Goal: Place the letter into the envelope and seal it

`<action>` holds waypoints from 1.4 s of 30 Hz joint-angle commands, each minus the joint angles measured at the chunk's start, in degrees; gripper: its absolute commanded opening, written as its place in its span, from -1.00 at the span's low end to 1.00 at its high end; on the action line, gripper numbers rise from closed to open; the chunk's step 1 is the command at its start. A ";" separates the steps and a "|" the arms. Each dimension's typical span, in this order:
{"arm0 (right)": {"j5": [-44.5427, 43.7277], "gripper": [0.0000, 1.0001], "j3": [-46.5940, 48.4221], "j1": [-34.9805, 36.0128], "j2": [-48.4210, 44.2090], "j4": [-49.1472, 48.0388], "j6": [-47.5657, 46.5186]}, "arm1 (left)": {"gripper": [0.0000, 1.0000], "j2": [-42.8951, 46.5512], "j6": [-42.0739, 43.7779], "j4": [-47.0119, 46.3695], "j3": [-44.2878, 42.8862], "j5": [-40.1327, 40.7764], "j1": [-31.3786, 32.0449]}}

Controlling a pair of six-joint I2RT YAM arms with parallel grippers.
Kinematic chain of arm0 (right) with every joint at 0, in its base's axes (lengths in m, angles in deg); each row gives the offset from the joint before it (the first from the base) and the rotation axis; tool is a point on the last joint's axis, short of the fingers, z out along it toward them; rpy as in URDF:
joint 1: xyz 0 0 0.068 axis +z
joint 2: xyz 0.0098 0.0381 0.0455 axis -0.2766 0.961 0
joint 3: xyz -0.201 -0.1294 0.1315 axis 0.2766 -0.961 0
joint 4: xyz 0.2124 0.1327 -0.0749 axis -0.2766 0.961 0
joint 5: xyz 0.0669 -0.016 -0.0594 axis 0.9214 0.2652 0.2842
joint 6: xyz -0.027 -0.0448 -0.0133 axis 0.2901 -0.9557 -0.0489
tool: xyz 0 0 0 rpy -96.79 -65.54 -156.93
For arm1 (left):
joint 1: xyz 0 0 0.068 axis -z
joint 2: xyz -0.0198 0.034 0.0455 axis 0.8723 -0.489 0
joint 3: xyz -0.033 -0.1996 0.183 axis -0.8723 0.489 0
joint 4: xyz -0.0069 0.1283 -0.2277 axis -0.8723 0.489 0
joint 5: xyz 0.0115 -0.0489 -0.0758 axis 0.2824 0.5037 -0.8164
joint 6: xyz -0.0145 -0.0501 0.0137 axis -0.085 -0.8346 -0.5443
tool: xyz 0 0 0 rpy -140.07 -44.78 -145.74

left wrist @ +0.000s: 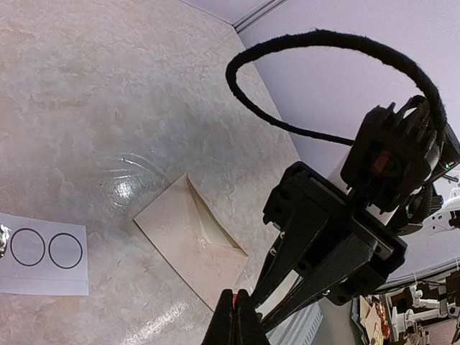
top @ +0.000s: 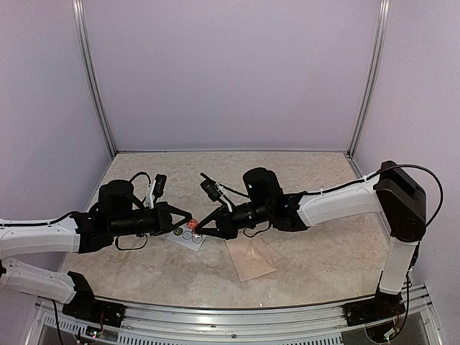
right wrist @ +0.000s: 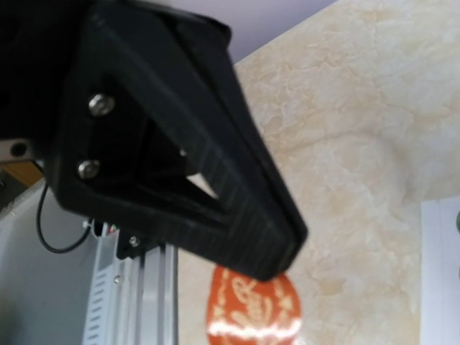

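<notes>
The envelope (top: 250, 259) lies flat on the table, pale cream-pink, its pointed flap raised off its mouth (left wrist: 188, 237). The letter is out of view. Above the table, left of the envelope, both grippers meet tip to tip. My left gripper (top: 188, 220) is shut, with a sliver of red between its tips (left wrist: 239, 305). That red is a round red sticker (top: 192, 224) with a gold pattern (right wrist: 251, 309). My right gripper (top: 200, 228) points at the same spot. Its fingers (left wrist: 287, 244) narrow toward the left tips, but whether their ends meet is hidden.
A white sticker strip (top: 185, 237) lies under the grippers, with two empty printed rings (left wrist: 43, 255). The left gripper's black finger (right wrist: 215, 180) fills much of the right wrist view. The table's near metal rail (right wrist: 129, 302) runs close by.
</notes>
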 commanded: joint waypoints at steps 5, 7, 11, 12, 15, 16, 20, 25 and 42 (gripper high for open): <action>-0.32 -1.00 1.05 0.73 0.62 -0.13 -0.11 | -1.00 1.50 -0.13 0.89 -1.28 1.72 0.01; -0.67 -1.00 0.79 0.68 0.52 -0.04 0.01 | -1.00 1.78 0.12 1.37 -1.23 2.60 -0.07; -1.70 -1.00 0.06 0.75 0.15 0.60 0.26 | -1.00 2.80 0.67 2.33 -1.00 5.46 -0.18; -2.09 -1.00 -0.14 0.73 -0.10 0.78 0.22 | -1.00 3.18 0.97 2.56 -0.90 6.19 -0.17; -4.24 -1.00 -1.64 0.62 -1.16 1.30 0.58 | -1.00 3.35 2.72 3.71 -0.41 11.19 -0.17; -5.10 -1.00 -2.30 0.63 -1.70 1.22 0.77 | -1.00 2.70 3.44 3.92 -0.21 13.15 -0.17; -9.13 -1.00 -5.16 0.55 -4.13 1.38 1.40 | -1.00 -2.72 5.73 3.49 -0.51 20.75 1.24; -12.37 -1.00 -6.83 0.32 -5.82 1.09 2.01 | -1.00 -13.59 8.95 5.34 -4.26 30.78 5.06; -13.62 -1.00 4.39 -0.24 8.26 0.97 5.08 | -1.00 -32.32 10.33 4.91 -9.26 39.76 6.99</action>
